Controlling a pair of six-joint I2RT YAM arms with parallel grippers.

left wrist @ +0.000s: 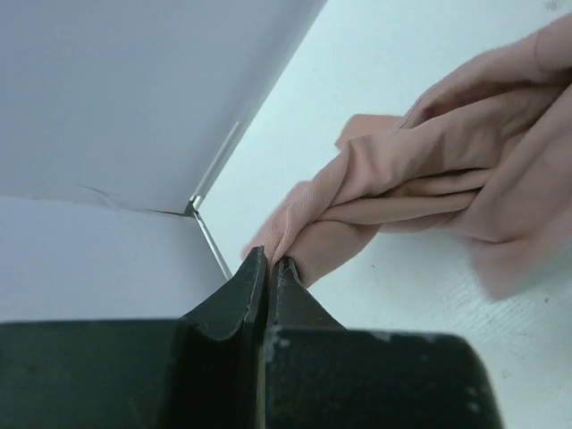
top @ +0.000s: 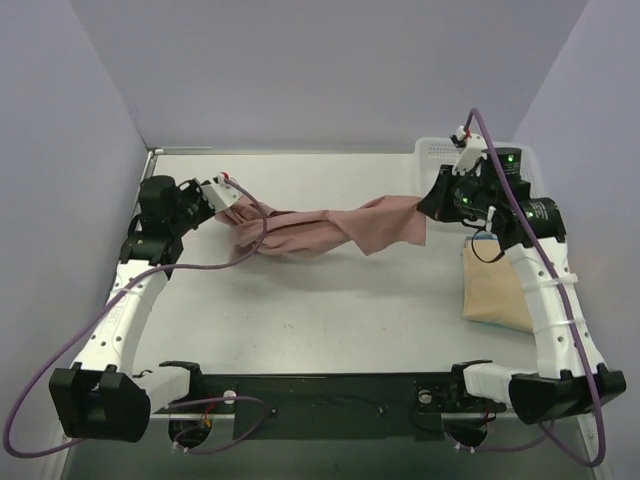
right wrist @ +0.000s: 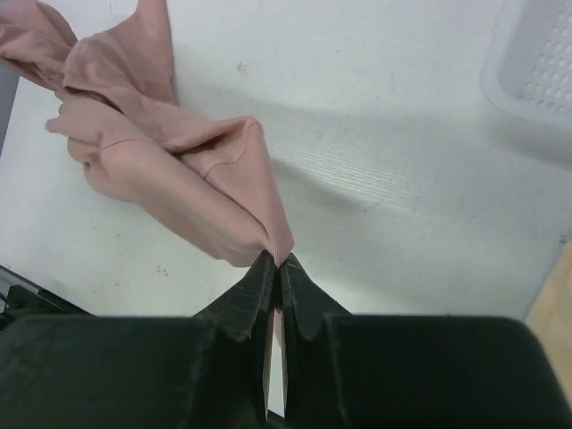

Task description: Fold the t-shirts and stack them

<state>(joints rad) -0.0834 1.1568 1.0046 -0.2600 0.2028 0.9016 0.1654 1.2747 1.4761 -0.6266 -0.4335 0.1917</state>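
Clamped shut by left gripper (left wrist: 268, 264) and right gripper (right wrist: 276, 264) on twisted pink t-shirt (top: 322, 231); may slip free if overstretched

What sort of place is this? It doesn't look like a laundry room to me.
Most likely a robot test booth in a lab: plain walls boxing in a white table, two arms bolted at its near edge, a pink t-shirt stretched between left gripper and right gripper.

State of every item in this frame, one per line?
left gripper: shut on one end of the pink shirt.
right gripper: shut on its other end.
pink shirt: unfolded, twisted, stretched between them.
tan shirt: folded, lying at the table's right side.
basket: far right corner, partly hidden.
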